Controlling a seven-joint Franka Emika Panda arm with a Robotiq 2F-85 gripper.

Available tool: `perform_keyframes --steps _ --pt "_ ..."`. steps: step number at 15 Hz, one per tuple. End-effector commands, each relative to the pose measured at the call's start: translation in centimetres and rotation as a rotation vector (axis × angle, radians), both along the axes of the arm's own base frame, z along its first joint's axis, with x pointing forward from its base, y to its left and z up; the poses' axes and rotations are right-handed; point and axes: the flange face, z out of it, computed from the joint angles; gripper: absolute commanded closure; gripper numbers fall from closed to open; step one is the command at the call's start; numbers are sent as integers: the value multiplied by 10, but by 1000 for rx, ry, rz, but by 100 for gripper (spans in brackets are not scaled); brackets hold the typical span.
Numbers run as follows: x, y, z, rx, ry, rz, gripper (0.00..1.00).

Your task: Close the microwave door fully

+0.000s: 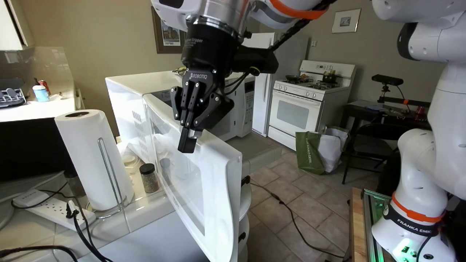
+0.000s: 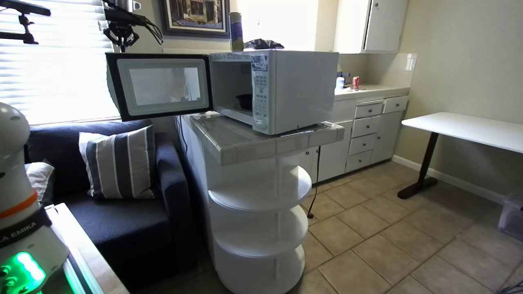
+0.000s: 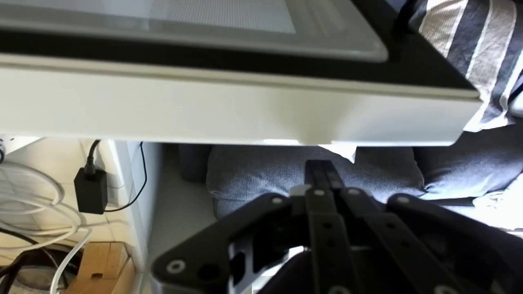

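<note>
My tool [image 3: 321, 173] points down beside the outer face of the microwave door [image 2: 161, 87], its fingers [image 1: 186, 144] together and narrow with nothing seen between them: a blunt pusher, I judge, suits a swing better than a grasp. Whether they touch the door I can't tell. It stands wide from its hinge side, so pressure from outside, toward the free edge, should carry it round. Past it, the microwave [image 2: 304, 90] rests on the tiled bench [image 2: 253, 149], a dark bowl [image 2: 245, 101] inside, probably too far back to foul the closing.
</note>
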Motion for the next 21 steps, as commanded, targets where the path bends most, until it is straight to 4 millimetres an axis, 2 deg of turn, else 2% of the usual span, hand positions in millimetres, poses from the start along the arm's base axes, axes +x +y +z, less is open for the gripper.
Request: perform_keyframes --steps 1,7,11,17,21 --pt "-9 -8 1 -78 50 -31 100" --pt "-11 -24 -2 -202 78 -94 100" --pt "-11 -48 2 -334 55 -245 100" --pt "-6 -97 -6 -452 123 -483 100" --pt "-2 -143 -13 -499 149 -647 100"
